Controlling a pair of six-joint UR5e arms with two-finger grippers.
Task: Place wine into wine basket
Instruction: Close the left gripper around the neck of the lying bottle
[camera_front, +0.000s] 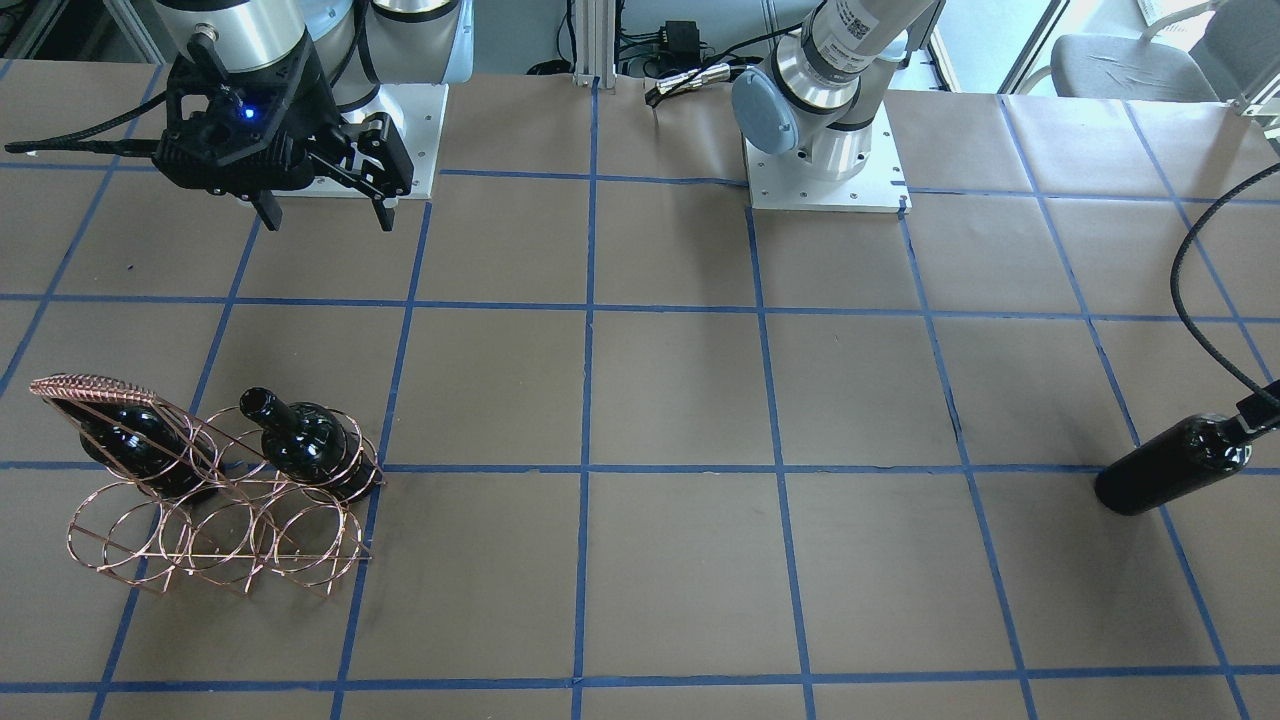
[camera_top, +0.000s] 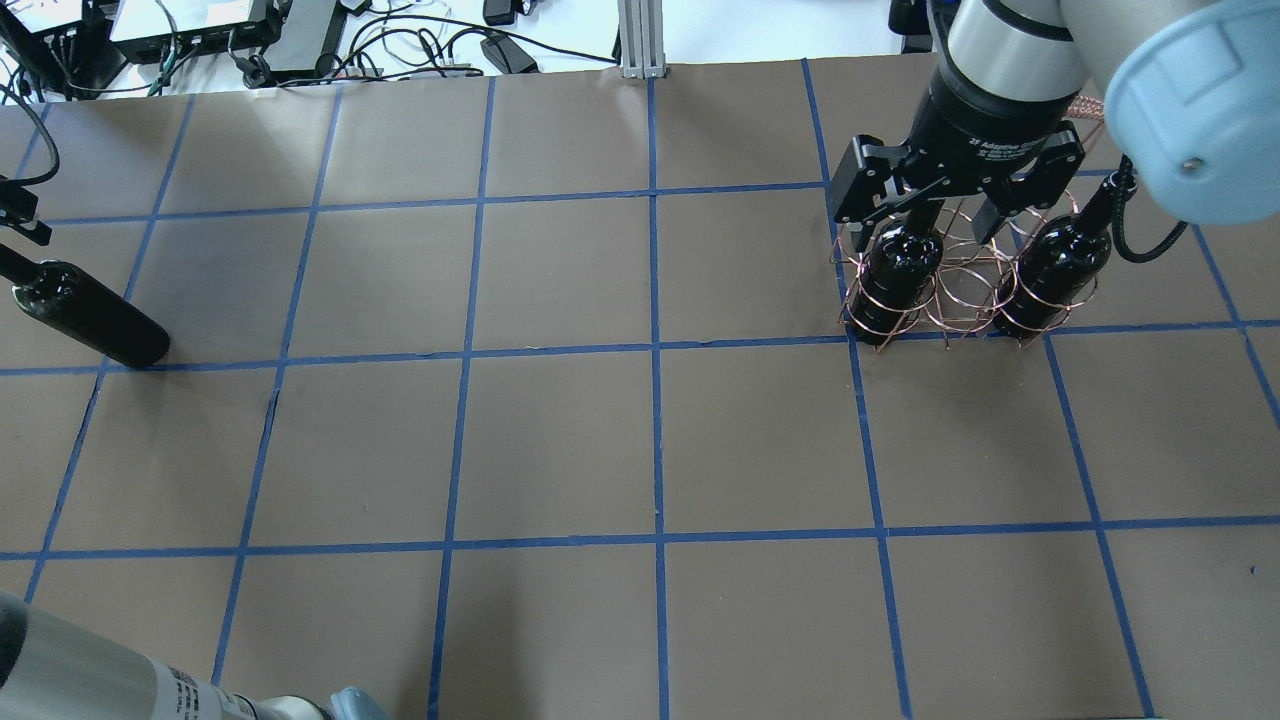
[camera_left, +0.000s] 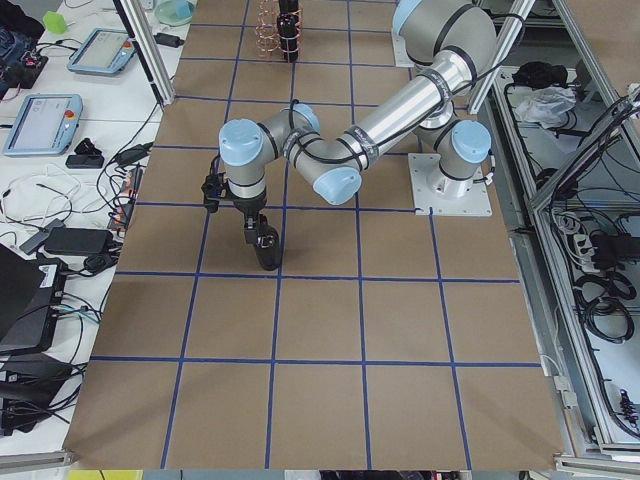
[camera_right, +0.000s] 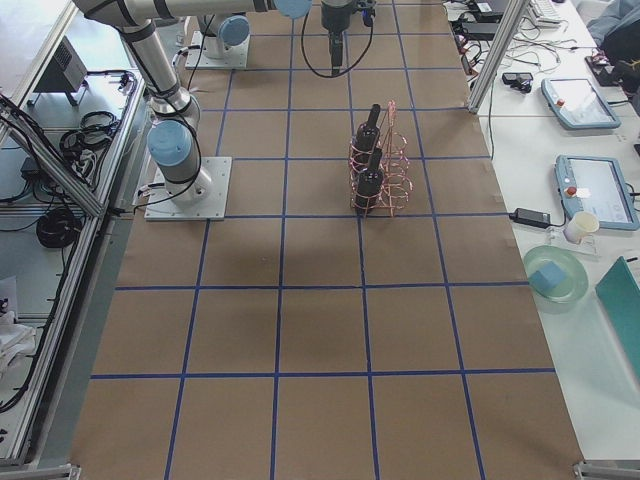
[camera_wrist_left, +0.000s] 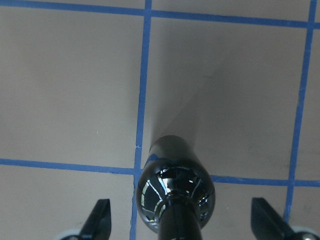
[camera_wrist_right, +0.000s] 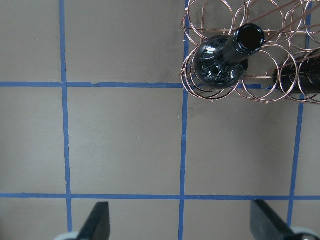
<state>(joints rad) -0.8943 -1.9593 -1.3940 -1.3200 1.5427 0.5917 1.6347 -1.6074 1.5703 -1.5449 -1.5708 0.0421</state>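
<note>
The wine basket (camera_front: 215, 545) is a copper wire rack at the table's right end. It holds two dark bottles, one at one end (camera_front: 305, 440) and one under the sloping handle (camera_front: 135, 440). A third wine bottle (camera_front: 1170, 468) stands upright on the table at the left end. My left gripper (camera_wrist_left: 182, 222) is open with its fingers on either side of this bottle's neck, not touching it. My right gripper (camera_front: 327, 213) is open and empty. It hangs above the table on the robot's side of the basket (camera_wrist_right: 240, 35).
The brown paper table top (camera_front: 680, 400) carries a blue tape grid. The two arm bases (camera_front: 825, 170) stand at the robot's edge. A side bench with tablets, cables and a green bowl (camera_right: 560, 275) lies beyond the table's edge opposite the robot.
</note>
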